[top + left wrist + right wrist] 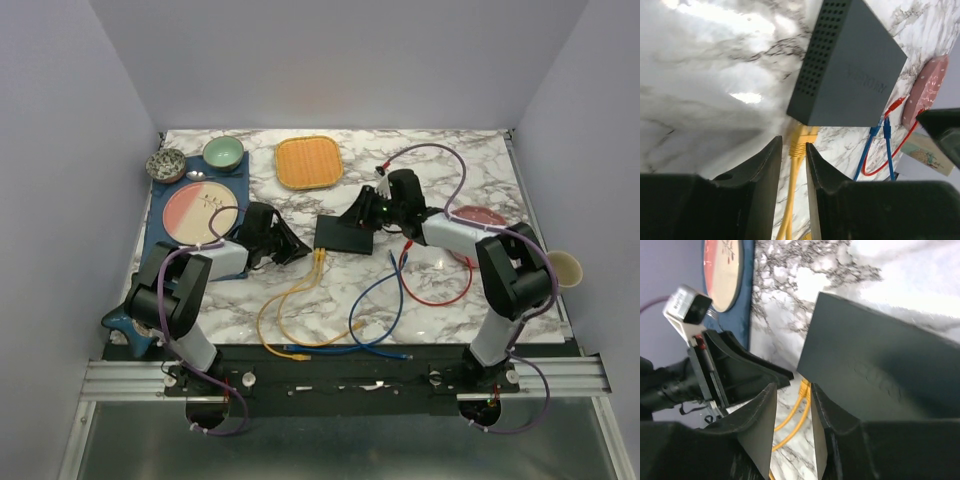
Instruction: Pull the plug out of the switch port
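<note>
While the left gripper (793, 144) is hovering just short of the yellow plugs (803, 135) with its fingers slightly parted and gripping nothing, those plugs are sitting in the switch (345, 234) at mid-table. The right gripper (793, 389) is hanging over the switch's far right corner, its fingers narrowly apart too, pinching nothing.

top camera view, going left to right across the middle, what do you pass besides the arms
pink plate → black switch → red plate → cup
</note>
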